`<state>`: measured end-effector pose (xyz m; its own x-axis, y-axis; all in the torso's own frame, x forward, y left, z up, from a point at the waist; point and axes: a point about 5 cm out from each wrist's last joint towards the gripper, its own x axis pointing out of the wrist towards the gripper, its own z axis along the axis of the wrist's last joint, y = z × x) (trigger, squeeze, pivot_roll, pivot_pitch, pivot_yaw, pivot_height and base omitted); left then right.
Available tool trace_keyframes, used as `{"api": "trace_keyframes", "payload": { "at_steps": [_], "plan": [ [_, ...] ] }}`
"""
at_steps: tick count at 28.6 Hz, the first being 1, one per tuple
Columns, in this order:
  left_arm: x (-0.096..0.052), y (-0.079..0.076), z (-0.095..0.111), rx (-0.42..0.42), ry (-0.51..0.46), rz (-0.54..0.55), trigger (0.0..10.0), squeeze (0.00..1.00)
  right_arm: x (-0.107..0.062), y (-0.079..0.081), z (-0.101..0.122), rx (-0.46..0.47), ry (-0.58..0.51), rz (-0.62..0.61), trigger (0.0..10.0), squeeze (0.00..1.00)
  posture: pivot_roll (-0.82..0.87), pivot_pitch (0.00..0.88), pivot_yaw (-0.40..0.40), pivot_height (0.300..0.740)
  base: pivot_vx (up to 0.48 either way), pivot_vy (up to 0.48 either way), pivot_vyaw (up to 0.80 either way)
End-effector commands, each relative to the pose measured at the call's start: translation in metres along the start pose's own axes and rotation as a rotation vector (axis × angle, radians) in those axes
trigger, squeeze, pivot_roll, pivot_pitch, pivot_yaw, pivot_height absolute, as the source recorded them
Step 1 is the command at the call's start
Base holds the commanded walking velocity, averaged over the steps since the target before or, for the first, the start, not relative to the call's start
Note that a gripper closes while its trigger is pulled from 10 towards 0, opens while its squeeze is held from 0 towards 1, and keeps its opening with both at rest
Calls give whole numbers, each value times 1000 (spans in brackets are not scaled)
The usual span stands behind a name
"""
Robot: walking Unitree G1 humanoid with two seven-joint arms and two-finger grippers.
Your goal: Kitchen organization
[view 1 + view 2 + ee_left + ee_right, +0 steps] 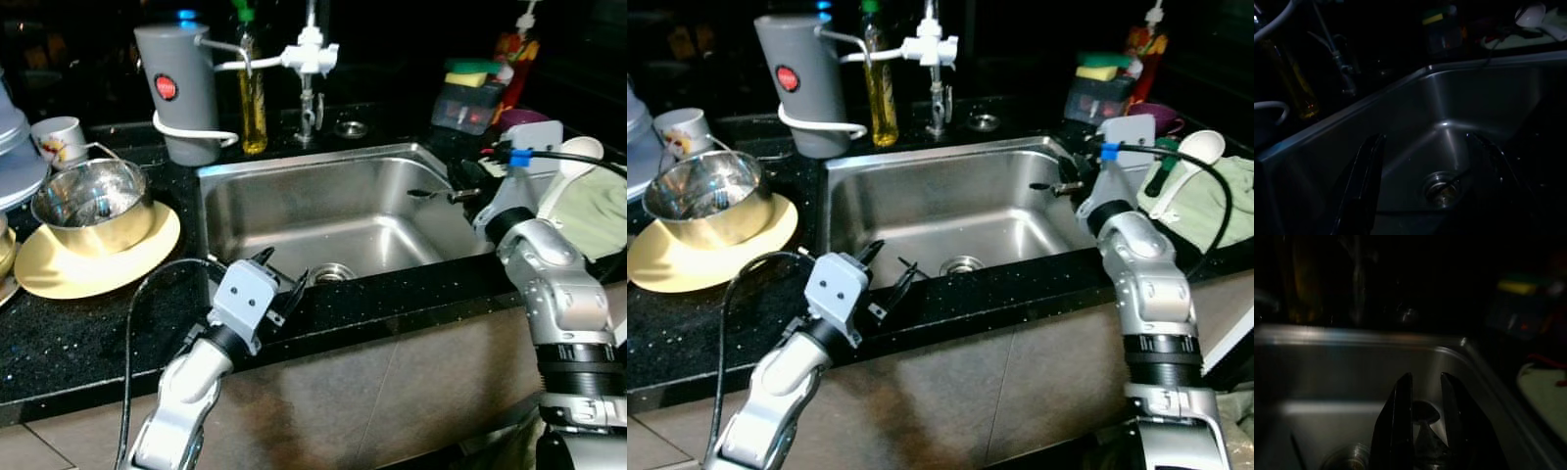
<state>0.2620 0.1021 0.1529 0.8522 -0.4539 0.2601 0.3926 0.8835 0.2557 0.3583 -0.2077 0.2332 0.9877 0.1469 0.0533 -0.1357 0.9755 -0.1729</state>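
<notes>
Jaws on small dark spoon (1423, 417)

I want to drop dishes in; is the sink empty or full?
Nearly empty: the sink shows bare steel down to its drain, with just a thin dark stick near it, no dishes or water.

I can make out the small dark spoon the right gripper (1422, 423) has between its fingers, though the wrist views are dark, and the plates (18, 147) at my far left are cut off.
</notes>
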Motion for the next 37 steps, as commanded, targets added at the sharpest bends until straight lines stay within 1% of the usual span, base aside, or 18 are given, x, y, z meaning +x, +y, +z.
{"api": "trace_keyframes", "payload": {
  "at_steps": [1, 3, 5, 7, 9, 11, 17, 21, 22, 23, 24, 28, 29, 30, 31, 32, 36, 37],
  "plan": [
    [-2, 3, -7, 1, 44, 29, 10000, 0, 11, 19, -8, -78, 66, 32, 10000, 0, -42, 0, -25, 740, 0, 0, 0],
    [-3, 4, -6, 1, 44, 47, 10000, 0, 18, 35, -17, -114, 123, 69, 10000, 0, -39, 0, -29, 740, 0, 0, 0],
    [-3, 4, -6, 1, 44, 47, 10000, 0, 18, 35, -17, -114, 123, 69, 10000, 0, -39, 0, -29, 740, 0, 0, 0],
    [-3, 7, -4, 5, 44, 76, 10000, 0, 27, 61, -28, -150, 182, 129, 10000, 0, -30, 0, -37, 740, 0, 0, 0],
    [-3, 8, -3, 8, 45, 87, 10000, 0, 29, 70, -32, -165, 203, 150, 10000, 0, -29, 0, -37, 740, 0, 0, 0],
    [-3, 12, 1, 7, 38, 118, 10000, 0, 34, 91, -43, -237, 263, 199, 10000, 0, -17, 0, -50, 740, 0, 0, 0],
    [-4, 14, 8, -6, 28, 150, 10000, 0, 38, 111, -59, -351, 354, 238, 10000, 0, -5, 0, -60, 740, 0, 0, 0],
    [-6, 12, 9, -10, 31, 153, 10000, 0, 39, 116, -63, -336, 368, 243, 10000, 0, -7, 0, -59, 740, 0, 0, 0],
    [-6, 11, 9, -11, 31, 152, 10000, 0, 40, 117, -63, -303, 360, 240, 10000, 820, -10, 0, -58, 740, 0, 0, 0],
    [-5, 11, 9, -13, 33, 151, 10000, 0, 40, 117, -62, -258, 349, 235, 10000, 1000, -10, 0, -60, 740, 0, 0, 0],
    [-5, 11, 9, -13, 33, 151, 10000, 0, 40, 117, -62, -258, 349, 235, 10000, 1000, -10, 0, -60, 740, 0, 0, 0],
    [-4, 10, 10, -18, 42, 148, 10000, 0, 44, 113, -41, -9, 173, 231, 10000, 1000, -11, 0, -56, 740, 0, 0, 0],
    [-3, 11, 10, -18, 43, 147, 10000, 0, 40, 110, -30, 136, 83, 269, 10000, 439, -14, 0, -53, 740, 0, 0, 0],
    [-3, 11, 10, -18, 43, 147, 10000, 0, 40, 110, -30, 136, 83, 269, 10000, 439, -14, 0, -53, 740, 0, 0, 0],
    [-3, 11, 9, -18, 44, 146, 10000, 0, 36, 105, -21, 243, 4, 293, 10000, 0, -14, 0, -53, 740, 0, 0, 0],
    [-3, 12, 9, -17, 47, 145, 10000, 0, 27, 93, -7, 424, -134, 336, 10000, 0, -19, 0, -48, 740, 0, 0, 0],
    [-3, 12, 9, -16, 49, 143, 10000, 0, 20, 85, 1, 495, -215, 359, 10000, 0, -22, 0, -42, 740, 0, 0, 0],
    [-2, 13, 9, -14, 51, 140, 10000, 0, 11, 79, 9, 523, -295, 388, 10000, 0, -26, 0, -38, 740, 0, 0, 0]
  ]
}}
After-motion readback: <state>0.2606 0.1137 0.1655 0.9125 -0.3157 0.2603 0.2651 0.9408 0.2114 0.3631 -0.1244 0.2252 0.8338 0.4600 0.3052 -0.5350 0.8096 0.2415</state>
